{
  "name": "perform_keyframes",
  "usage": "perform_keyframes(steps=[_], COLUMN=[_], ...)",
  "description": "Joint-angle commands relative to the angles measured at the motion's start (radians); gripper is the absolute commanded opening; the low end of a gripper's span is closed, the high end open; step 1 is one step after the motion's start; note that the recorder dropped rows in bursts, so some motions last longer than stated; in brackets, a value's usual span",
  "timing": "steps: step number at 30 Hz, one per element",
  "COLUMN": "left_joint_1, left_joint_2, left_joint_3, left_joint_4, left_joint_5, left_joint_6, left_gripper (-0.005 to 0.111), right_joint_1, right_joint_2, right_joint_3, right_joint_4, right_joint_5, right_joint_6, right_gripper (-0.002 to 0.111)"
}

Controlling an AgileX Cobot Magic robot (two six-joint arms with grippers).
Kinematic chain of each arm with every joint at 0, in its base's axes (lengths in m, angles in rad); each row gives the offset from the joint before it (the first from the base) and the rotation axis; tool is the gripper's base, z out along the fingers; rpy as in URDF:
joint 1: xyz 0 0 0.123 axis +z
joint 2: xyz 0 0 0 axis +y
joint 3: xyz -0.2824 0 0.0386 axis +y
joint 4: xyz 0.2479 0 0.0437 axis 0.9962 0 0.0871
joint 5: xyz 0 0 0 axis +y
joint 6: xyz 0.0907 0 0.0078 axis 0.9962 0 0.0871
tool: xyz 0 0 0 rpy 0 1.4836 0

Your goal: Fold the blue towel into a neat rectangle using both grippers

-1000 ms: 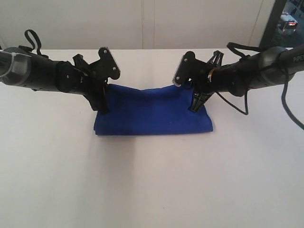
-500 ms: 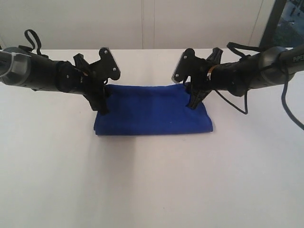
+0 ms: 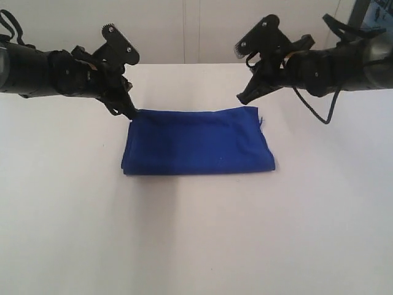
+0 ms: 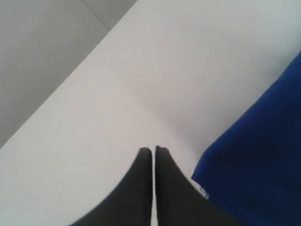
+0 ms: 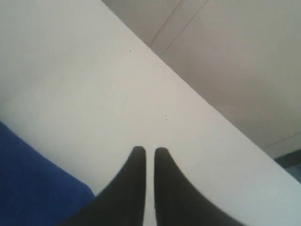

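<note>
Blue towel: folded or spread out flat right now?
Folded. The blue towel lies on the table as a compact rectangle with a thick, rounded, doubled edge nearest the camera.

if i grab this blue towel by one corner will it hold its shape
Probably floppy: the blue towel lies in soft folded layers, so a lifted corner would likely drape and unfold. Pushed on the smooth white table, it may bunch or slide.
</note>
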Motion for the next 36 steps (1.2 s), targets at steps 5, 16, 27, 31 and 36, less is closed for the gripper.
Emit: perform_keyframes(steps=[5, 16, 27, 31, 36], left_joint_1=[0.0, 0.004, 0.027, 0.028, 0.028], left_joint_2=[0.064, 0.238, 0.325, 0.325, 0.283], left_joint_3=[-0.117, -0.305, -0.305, -0.305, -0.305], left_joint_4=[-0.005, -0.005, -0.005, -0.005, -0.005], left_joint_5=[0.101, 0.225, 0.237, 0.237, 0.259], left_joint_6=[-0.149, -0.249, -0.213, -0.213, -0.211], left_gripper=[0.0, 0.0, 0.0, 0.0, 0.0], right_joint_1=[-0.011, -0.011, -0.023, -0.029, -0.029], right_joint_2=[0.058, 0.216, 0.308, 0.304, 0.251], right_joint_3=[-0.118, -0.267, -0.269, -0.269, -0.269], right_joint_4=[0.036, 0.048, 0.04, 0.04, 0.04], right_joint_5=[0.212, 0.339, 0.298, 0.287, 0.285], right_joint_6=[0.225, 0.278, 0.278, 0.278, 0.278], right_gripper=[0.0, 0.0, 0.0, 0.0, 0.0])
